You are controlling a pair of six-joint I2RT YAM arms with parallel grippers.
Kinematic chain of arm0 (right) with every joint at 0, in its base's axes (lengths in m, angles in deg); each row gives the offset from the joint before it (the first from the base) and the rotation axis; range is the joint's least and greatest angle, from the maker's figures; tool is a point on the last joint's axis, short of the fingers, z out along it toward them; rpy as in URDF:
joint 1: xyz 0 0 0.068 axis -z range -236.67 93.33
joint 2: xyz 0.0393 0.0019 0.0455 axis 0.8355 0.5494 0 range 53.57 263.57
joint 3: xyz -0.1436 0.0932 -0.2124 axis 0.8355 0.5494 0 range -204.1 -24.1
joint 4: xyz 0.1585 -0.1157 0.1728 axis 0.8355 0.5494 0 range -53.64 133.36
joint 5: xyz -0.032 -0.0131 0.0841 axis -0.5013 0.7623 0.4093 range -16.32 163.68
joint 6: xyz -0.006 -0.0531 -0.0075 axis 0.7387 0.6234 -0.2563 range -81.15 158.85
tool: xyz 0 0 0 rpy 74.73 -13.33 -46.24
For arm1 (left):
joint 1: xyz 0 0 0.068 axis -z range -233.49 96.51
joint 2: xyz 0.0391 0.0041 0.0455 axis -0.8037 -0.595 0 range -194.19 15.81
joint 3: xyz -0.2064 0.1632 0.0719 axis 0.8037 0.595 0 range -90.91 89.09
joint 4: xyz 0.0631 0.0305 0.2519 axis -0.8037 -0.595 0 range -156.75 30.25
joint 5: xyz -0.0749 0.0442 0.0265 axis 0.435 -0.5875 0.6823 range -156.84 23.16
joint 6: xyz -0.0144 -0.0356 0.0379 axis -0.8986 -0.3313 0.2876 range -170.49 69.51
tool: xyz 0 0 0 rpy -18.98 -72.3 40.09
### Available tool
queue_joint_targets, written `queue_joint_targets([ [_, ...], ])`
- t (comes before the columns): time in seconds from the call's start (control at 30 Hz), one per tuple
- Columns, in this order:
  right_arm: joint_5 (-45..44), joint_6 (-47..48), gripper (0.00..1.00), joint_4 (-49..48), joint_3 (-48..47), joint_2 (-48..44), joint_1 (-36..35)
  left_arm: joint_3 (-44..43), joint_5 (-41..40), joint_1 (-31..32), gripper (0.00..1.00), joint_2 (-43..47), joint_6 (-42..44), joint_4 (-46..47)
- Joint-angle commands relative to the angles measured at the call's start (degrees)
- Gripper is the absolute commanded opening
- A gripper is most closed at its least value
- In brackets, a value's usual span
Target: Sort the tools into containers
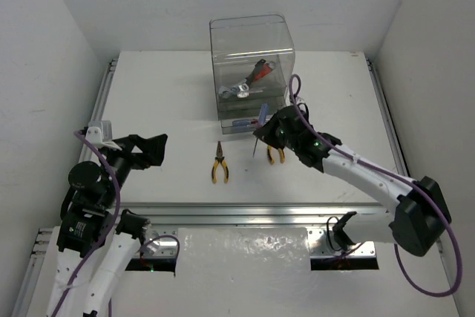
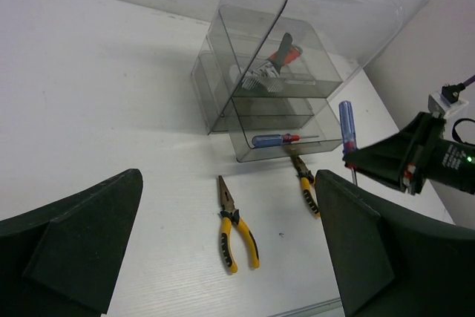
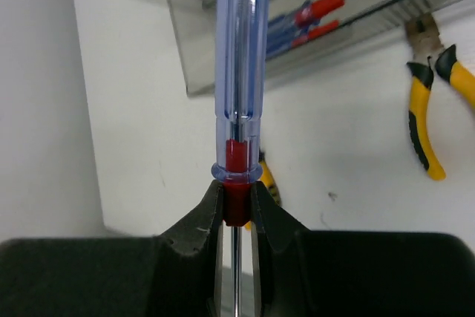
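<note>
Nearest the arm bases, the left hand hovers over the front left of the white tabletop, fingers spread wide and holding nothing. Beyond it, near the middle, long-nose pliers with yellow handles lie flat, jaws pointing away. To their right a second pair of yellow-handled pliers lies partly under the right hand. This hand pinches a blue-handled screwdriver at its red collar, handle uppermost and shaft running down between the fingers; it stands roughly upright, just in front of the containers. These stand farthest back, a smoky clear unit of stacked trays. The lowest tray holds another blue screwdriver; an upper tray holds a red-handled adjustable wrench.
</note>
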Motion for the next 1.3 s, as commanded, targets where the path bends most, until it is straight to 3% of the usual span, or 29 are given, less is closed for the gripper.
queue_joint_targets([
  [0.0, -9.36, -11.43, 0.04, -4.90, -7.07, 4.18, 0.90, 0.11, -0.47, 0.44, 1.00, -0.26, -0.53, 2.16],
  [0.13, -8.43, -20.65, 0.08, -2.09, -15.60, 14.11, 3.01, 0.11, -0.47, 0.44, 1.00, -0.35, -0.45, 2.25],
  [0.17, -7.71, -21.46, 0.18, -1.56, -17.28, 18.22, 3.27, 0.11, -0.38, 0.44, 1.00, -0.35, -0.36, 2.25],
  [0.27, -6.13, -20.34, 0.34, 2.20, -25.44, 24.65, 3.54, 0.11, -0.29, 0.44, 1.00, -0.35, -0.36, 2.25],
  [0.3, -5.95, -19.11, 0.53, 3.88, -29.99, 25.72, 3.54, 0.11, -0.29, 0.44, 1.00, -0.26, -0.36, 2.25],
  [0.37, -5.60, -17.87, 0.60, 6.87, -31.88, 25.82, 3.37, 0.11, -0.29, 0.62, 1.00, -0.09, -0.36, 2.25],
  [0.43, -6.03, -17.95, 0.64, 4.97, -27.16, 23.28, 3.10, 0.20, -0.20, 0.62, 1.00, -0.09, -0.36, 2.34],
  [0.57, -8.57, -17.07, 0.63, -1.71, -13.28, 14.58, 3.19, 0.11, -0.12, 0.62, 1.00, 0.09, -0.27, 2.34],
  [0.67, -11.47, -16.20, 0.52, -5.66, 0.85, 8.95, 3.19, 0.20, -0.20, 0.71, 1.00, 0.44, -0.27, 2.42],
  [0.73, -12.97, -13.83, 0.44, -9.96, 5.18, 7.01, 3.19, 0.28, -0.20, 0.62, 1.00, 0.44, -0.27, 2.42],
  [0.83, -10.89, -5.68, 0.41, -12.87, 3.46, 9.20, 3.10, 0.20, -0.12, 0.62, 1.00, 0.00, -0.27, 2.42],
  [0.97, -4.98, 5.76, 0.44, -8.61, -9.07, 15.96, 1.70, 0.20, -0.12, 0.62, 1.00, -0.44, -0.18, 2.34],
  [1.27, -6.04, 3.41, 0.38, -8.75, -9.39, 20.71, 1.17, 0.11, -0.29, 0.71, 1.00, -0.61, -0.27, 2.34],
])
